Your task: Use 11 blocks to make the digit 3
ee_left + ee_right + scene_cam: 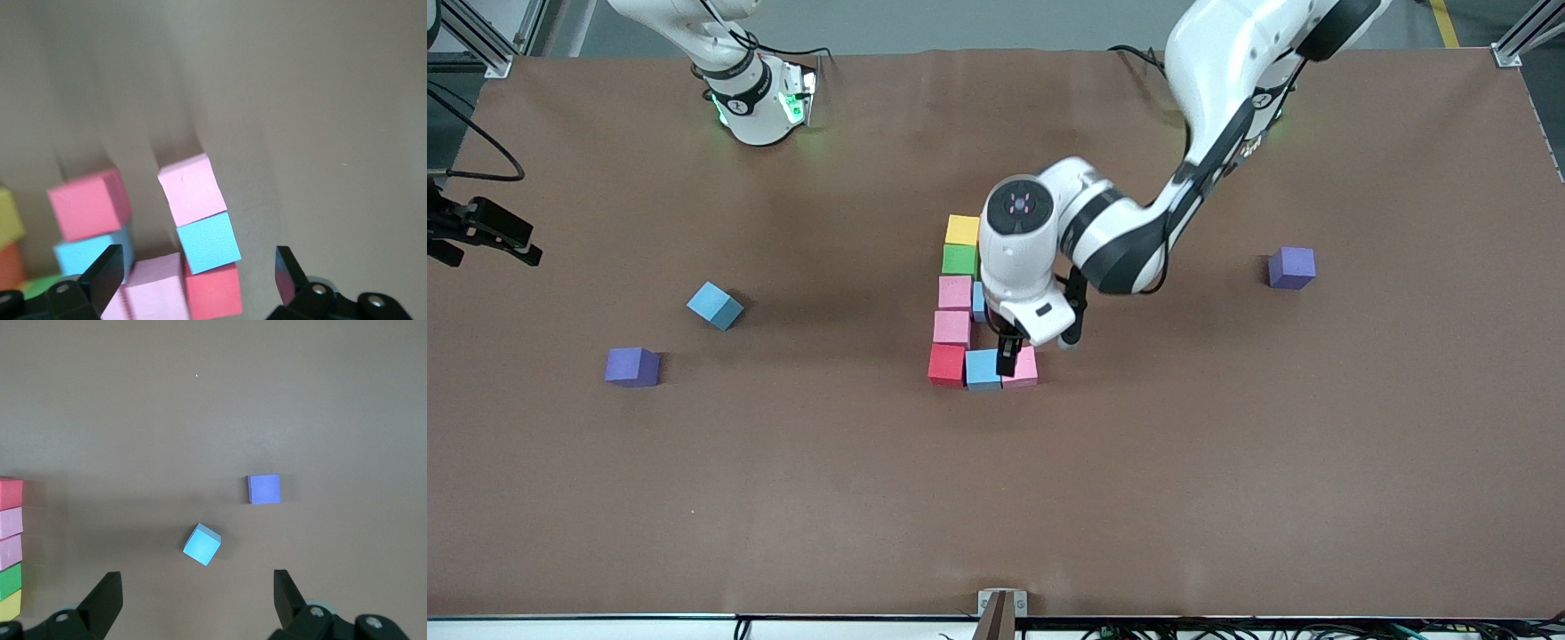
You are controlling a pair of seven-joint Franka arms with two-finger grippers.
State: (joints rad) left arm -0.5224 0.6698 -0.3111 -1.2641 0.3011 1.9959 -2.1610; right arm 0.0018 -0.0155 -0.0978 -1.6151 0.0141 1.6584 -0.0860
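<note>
Nearest the front camera, the closest row of the digit 3 [969, 302] lay at mid-table: red block [946, 364], light blue block [983, 369] and pink block [1023, 368], touching side by side, the pink one at the end toward the left arm. A column ran farther from the camera off the red block: pink block [951, 327], second pink [955, 292], green block [960, 259], yellow block [963, 229]. Another light blue block [978, 300] sat beside the second pink, mostly hidden by the arm. The left wrist view also showed part of an orange block [10, 265].

Left gripper [1007, 356] hung over the light blue and pink blocks of the near row, jaws spread, nothing between them.

Toward the right arm's end: a purple cube [632, 366], then a loose light blue block [714, 306], turned askew. Toward the left arm's end: a second purple cube [1291, 268].

Right gripper [193, 600] waited, jaws spread and empty; the loose light blue block showed in its view.
</note>
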